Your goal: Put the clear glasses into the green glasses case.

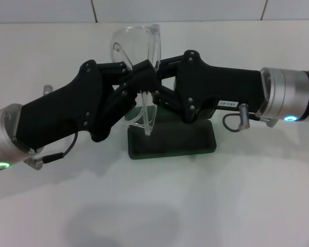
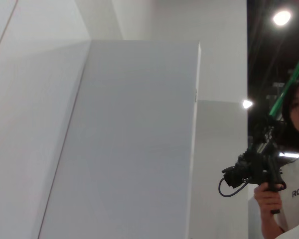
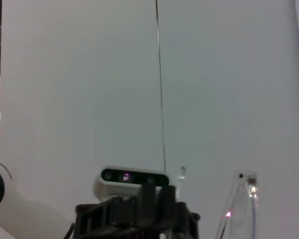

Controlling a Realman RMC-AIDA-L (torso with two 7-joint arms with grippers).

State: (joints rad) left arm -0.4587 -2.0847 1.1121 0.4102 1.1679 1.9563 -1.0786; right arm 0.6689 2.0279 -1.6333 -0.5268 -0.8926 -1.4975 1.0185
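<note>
Both arms meet mid-air over the white table [image 1: 257, 195]; left tool [image 1: 139, 77] and right tool [image 1: 155, 82] are each clamped on the clear glasses [image 1: 139, 38], held raised between them, lenses toward the far side, one temple arm hanging down; the green glasses case [image 1: 172, 140] lies on the table directly below; whether its lid is up, cannot tell.

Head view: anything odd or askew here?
Yes. The clear glasses stand on end between the left gripper and right gripper, raised over the green glasses case, not lying flat.
</note>
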